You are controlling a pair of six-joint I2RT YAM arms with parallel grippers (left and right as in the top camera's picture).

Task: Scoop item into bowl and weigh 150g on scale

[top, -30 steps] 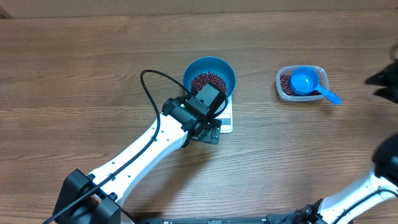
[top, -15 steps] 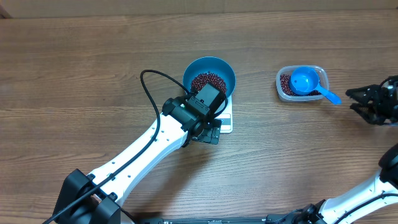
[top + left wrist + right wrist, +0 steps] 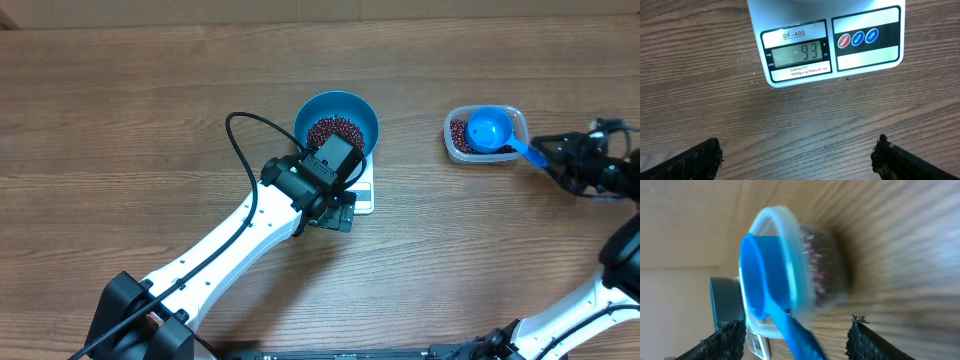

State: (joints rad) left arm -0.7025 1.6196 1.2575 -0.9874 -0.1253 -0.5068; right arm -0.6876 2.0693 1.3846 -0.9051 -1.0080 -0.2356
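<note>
White arm links [image 3: 215, 245], black joints [image 3: 300, 185], looped black cable [image 3: 236, 150].

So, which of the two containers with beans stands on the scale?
The round blue bowl, on the white scale; the clear tub sits directly on the table.

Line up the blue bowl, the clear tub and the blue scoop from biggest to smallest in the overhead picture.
1. blue bowl, only slightly ahead, and it sits nearer the camera
2. clear tub
3. blue scoop

Brown wood-grain table [image 3: 120, 120], grain running 9 to 3 in overhead view. Pale strip [image 3: 300, 8] along 12 o'clock edge. Beige wall [image 3: 675, 225] in right wrist view. Even, soft light.
</note>
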